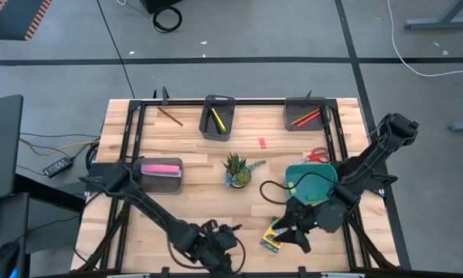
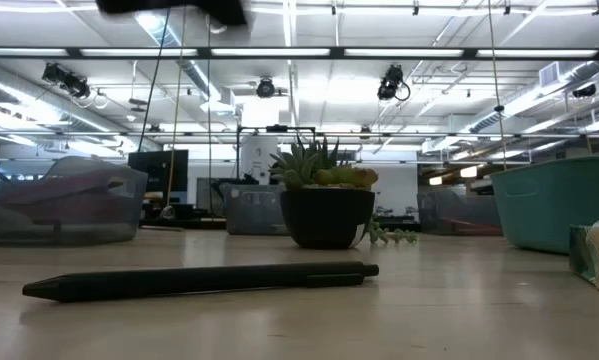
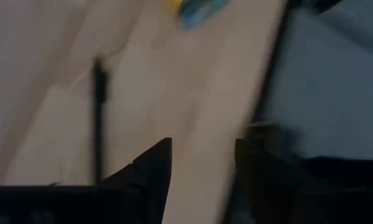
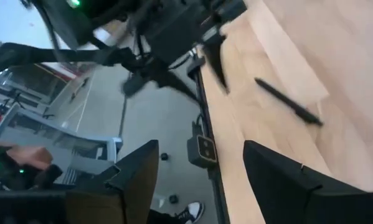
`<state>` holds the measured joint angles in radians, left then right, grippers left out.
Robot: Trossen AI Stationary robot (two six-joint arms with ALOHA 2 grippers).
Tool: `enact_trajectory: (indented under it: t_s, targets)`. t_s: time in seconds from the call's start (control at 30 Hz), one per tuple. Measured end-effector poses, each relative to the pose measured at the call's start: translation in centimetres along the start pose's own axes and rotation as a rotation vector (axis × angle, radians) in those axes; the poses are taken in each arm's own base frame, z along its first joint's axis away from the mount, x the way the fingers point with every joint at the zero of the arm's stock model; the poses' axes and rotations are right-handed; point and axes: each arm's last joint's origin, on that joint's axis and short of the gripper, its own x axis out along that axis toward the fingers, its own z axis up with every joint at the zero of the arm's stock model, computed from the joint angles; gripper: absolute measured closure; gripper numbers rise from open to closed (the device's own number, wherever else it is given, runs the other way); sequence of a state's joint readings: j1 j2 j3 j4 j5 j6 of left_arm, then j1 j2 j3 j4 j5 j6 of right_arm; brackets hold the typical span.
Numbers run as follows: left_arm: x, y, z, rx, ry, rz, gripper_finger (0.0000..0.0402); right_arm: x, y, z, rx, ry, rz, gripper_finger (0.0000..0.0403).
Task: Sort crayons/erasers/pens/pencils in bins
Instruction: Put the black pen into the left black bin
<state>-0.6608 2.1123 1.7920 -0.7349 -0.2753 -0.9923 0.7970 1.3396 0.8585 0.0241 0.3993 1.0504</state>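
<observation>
A black pen (image 2: 199, 280) lies flat on the wood table near its front edge; it also shows in the left wrist view (image 3: 99, 118) and the right wrist view (image 4: 289, 102). My left gripper (image 1: 225, 234) is open and empty at the front edge, with the pen just beside its fingers (image 3: 202, 168). The yellow-and-green crayon box (image 1: 272, 236) lies flat at the front right. My right gripper (image 1: 291, 234) is open and empty high above the box. Nothing sits between its fingers in its wrist view (image 4: 198, 174).
The teal bin (image 1: 312, 182) stands behind my right gripper. A grey bin holds a long pink bar (image 1: 161, 168). A dark bin holds a yellow pen (image 1: 217, 117). A grey bin holds red and orange pencils (image 1: 304, 116). Potted plant (image 1: 237, 170) and a small red-pink eraser (image 1: 262, 142) stand mid-table; red scissors lie just behind the teal bin.
</observation>
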Motion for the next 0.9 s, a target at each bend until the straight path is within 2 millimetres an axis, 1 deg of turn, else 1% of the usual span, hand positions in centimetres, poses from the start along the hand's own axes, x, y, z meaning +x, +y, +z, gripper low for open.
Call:
enact_trajectory:
  t_s: [0.07,0.13,0.2,0.33,0.43,0.53,0.6,0.77,0.9]
  targets:
    - [1.1,0.8,-0.4,0.041,0.045,0.074,0.0226,0.6,-0.2,-0.4,0.021,0.01,-0.017,0.0164]
    - [1.5,1.6,-0.3,0.061,0.075,0.126,0.0228,1.1,-0.4,-0.8,0.043,0.016,-0.025,0.0164]
    - [1.6,2.0,0.2,0.088,0.076,0.135,0.0227,1.5,-0.5,-1.0,0.056,0.02,-0.036,0.0164]
    - [1.6,2.4,1.7,0.172,0.05,0.093,0.0222,2.1,-0.6,-1.3,0.067,0.01,-0.032,0.0164]
    - [2.6,3.2,2.5,0.208,0.056,0.113,0.0223,2.4,-0.7,-1.5,0.06,-0.004,-0.044,0.0164]
    - [4.6,4.0,2.8,0.241,0.062,0.151,0.0222,2.3,-0.5,-1.9,0.049,0.007,-0.038,0.0164]
    - [5.6,4.2,3.1,0.258,0.047,0.14,0.0218,1.9,-0.2,-2.3,0.026,0.02,-0.025,0.0164]
    - [7.5,4.7,2.9,0.252,0.068,0.158,0.0205,0.8,0.8,-3.5,0.013,0.051,0.016,0.0164]
    - [8.2,5.5,3.4,0.226,0.072,0.169,0.0203,0.1,1.4,-4.5,0.015,0.043,0.029,0.0164]
